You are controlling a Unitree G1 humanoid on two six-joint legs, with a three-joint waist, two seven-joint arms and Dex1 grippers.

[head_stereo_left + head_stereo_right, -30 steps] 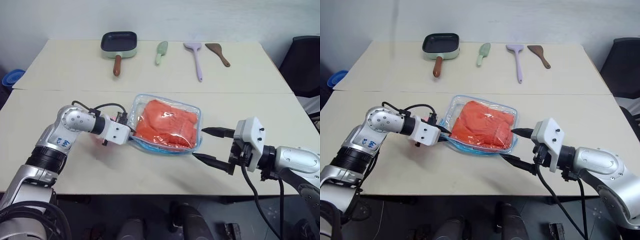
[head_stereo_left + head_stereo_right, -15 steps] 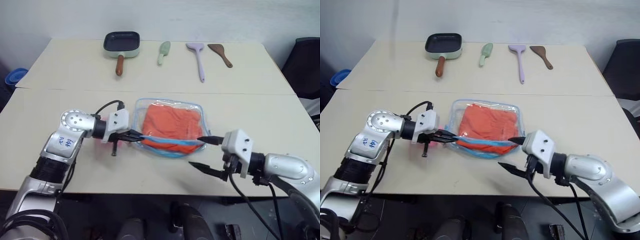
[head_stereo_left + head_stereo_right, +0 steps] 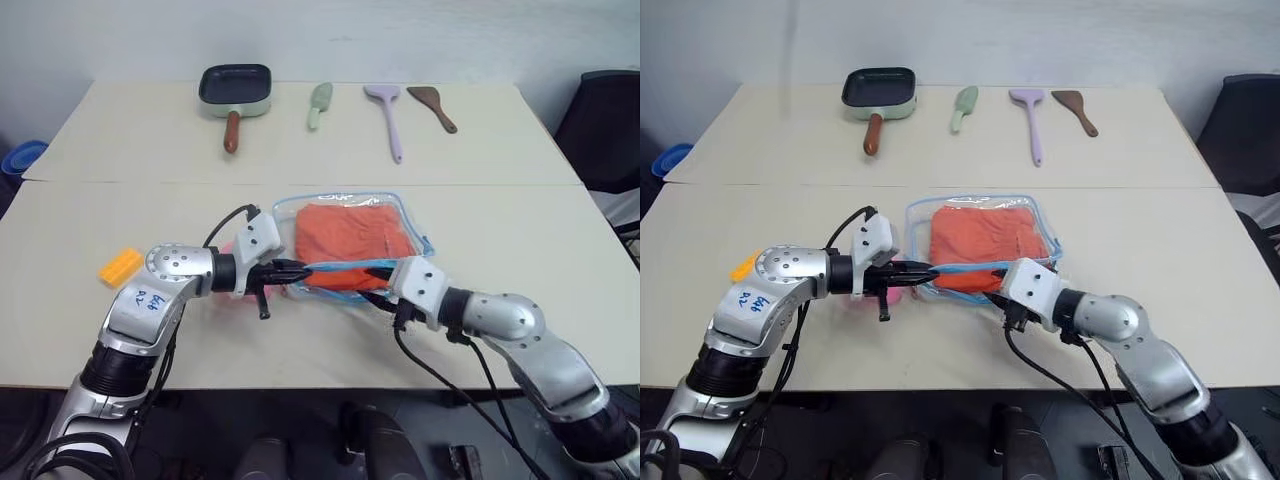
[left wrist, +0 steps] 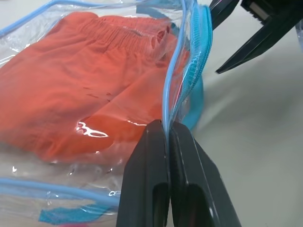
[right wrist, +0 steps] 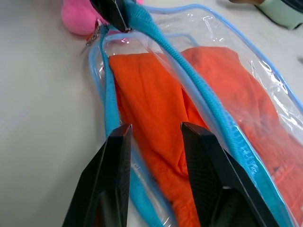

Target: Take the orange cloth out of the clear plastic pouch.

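- Progress is partial, as I judge it: the orange cloth (image 3: 352, 234) lies wholly inside the clear plastic pouch (image 3: 418, 225), which rests mid-table, at about 6 o'clock from the lilac spatula (image 3: 387, 113) on the far table; the pouch mouth gapes toward the robot, its blue zipper lips parted.
- Left gripper (image 4: 166, 137) is clenched on the upper blue lip, holding the mouth up (the trim runs straight between its two fingers).
- Right gripper (image 5: 156, 137) has its fingers apart, tips at or just inside the mouth, one over the lower lip, one over cloth; nothing is pinched.
- Left to do, by my reading: seize the cloth and draw it out.
- Hard to make out: whether the right fingertips touch fabric; the pink plush toy (image 5: 80, 20) is mostly hidden behind the left gripper at the pouch's 9 o'clock.
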